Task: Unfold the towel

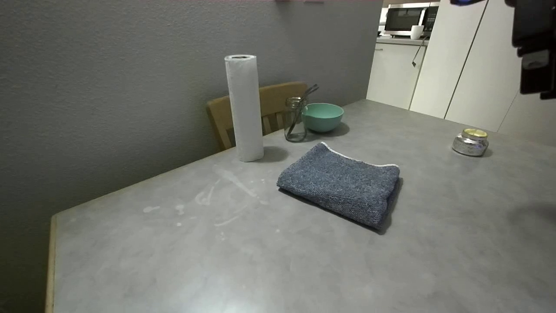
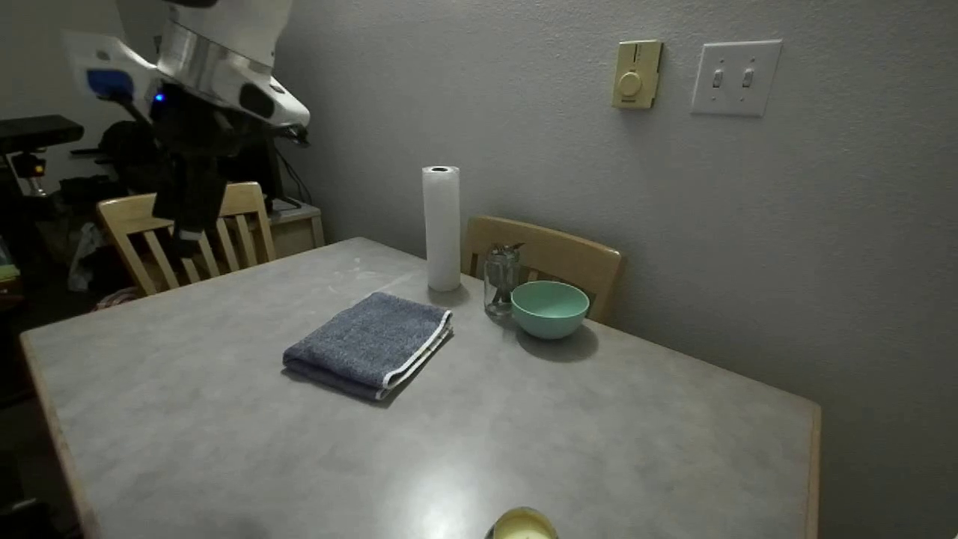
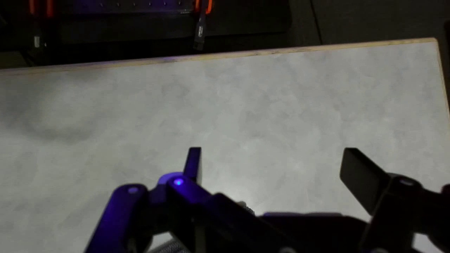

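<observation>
The towel (image 1: 341,184) (image 2: 370,340) lies folded into a thick, flat rectangle on the grey table. Its blue-grey terry side faces up, and white edging runs along one border. Several layers show at that border in an exterior view. My gripper (image 3: 272,148) is open wide, with only bare tabletop seen between its fingers. Raised well above the table, the gripper (image 2: 191,232) stands off to one side of the towel, not touching it. At the bottom of the wrist view only small bits of the towel (image 3: 171,248) show; the gripper's body hides the rest.
A white paper towel roll (image 1: 245,108) stands upright near the towel. Beside it are a glass jar (image 1: 295,124) with utensils and a green bowl (image 1: 322,117). A silver candle (image 1: 470,143) sits farther off. The wooden table edge (image 3: 218,57) crosses the wrist view.
</observation>
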